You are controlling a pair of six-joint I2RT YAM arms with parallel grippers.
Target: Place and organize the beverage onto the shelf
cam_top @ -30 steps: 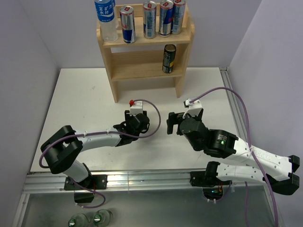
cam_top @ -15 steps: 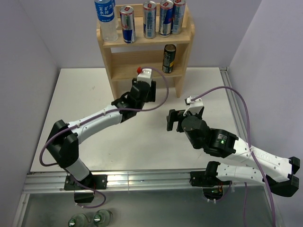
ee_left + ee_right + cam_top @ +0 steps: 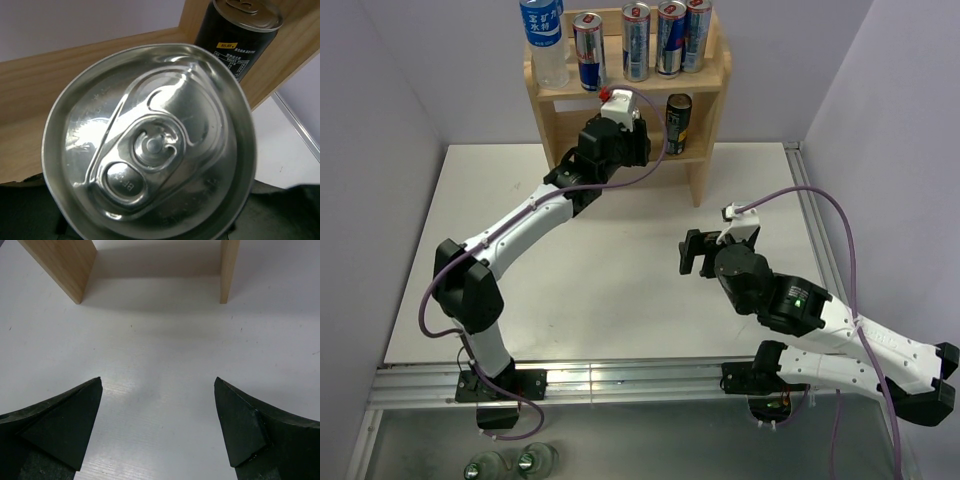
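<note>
Left claw (image 3: 617, 140): I read it clamped on one silver-topped can (image 3: 150, 145), at the lower tier of the shelf (image 3: 712, 75), left of one black can (image 3: 677, 123). Right claw (image 3: 159, 422): wide, empty, above the bench (image 3: 620, 300). Top tier: four slim cans (image 3: 636, 40), one water bottle (image 3: 544, 40).

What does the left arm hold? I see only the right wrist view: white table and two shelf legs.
Observer: The left gripper holds a silver-topped can at the lower tier of the shelf.
Operator: Is that tier free?
Observer: No, a black can stands near its right end.
Operator: And the top tier?
Observer: A water bottle and four cans stand there in a row.
</note>
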